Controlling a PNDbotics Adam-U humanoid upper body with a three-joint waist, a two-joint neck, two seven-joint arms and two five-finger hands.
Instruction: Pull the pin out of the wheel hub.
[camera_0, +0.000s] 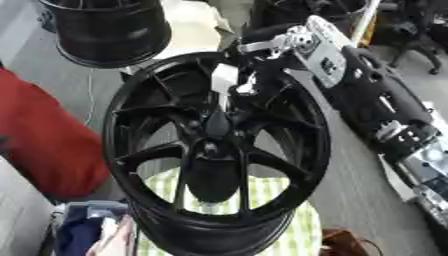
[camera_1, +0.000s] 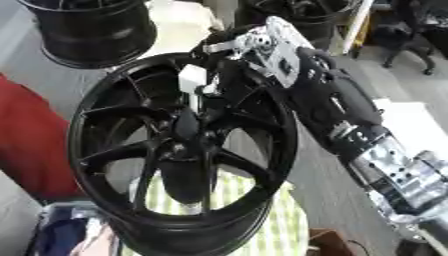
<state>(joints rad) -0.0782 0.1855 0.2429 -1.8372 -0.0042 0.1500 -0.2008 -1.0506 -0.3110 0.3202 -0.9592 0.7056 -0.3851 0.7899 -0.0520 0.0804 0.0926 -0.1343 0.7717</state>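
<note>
- The robot's right hand (camera_0: 262, 47) is reaching in from the upper right over the top rim of a black wheel hub (camera_0: 214, 150), its fingers curling down inside the rim – whether they are closing on anything cannot be told.
- Just below the hand, a white pin (camera_0: 224, 80) is sitting between the upper spokes, its long axis running roughly upright, from the hand down toward the hub's centre.
- The hub is lying flat, face up, on a green-and-white checked cloth (camera_0: 302, 230); open gaps are showing between the spokes on either side of the pin.
- Three wheels are showing in all – this one, plus two more black rims (camera_0: 109, 30) beyond the hand.
- A red shape (camera_0: 44, 135) is crowding the hub's left edge; bare grey floor is lying to the hub's right, under the forearm.
</note>
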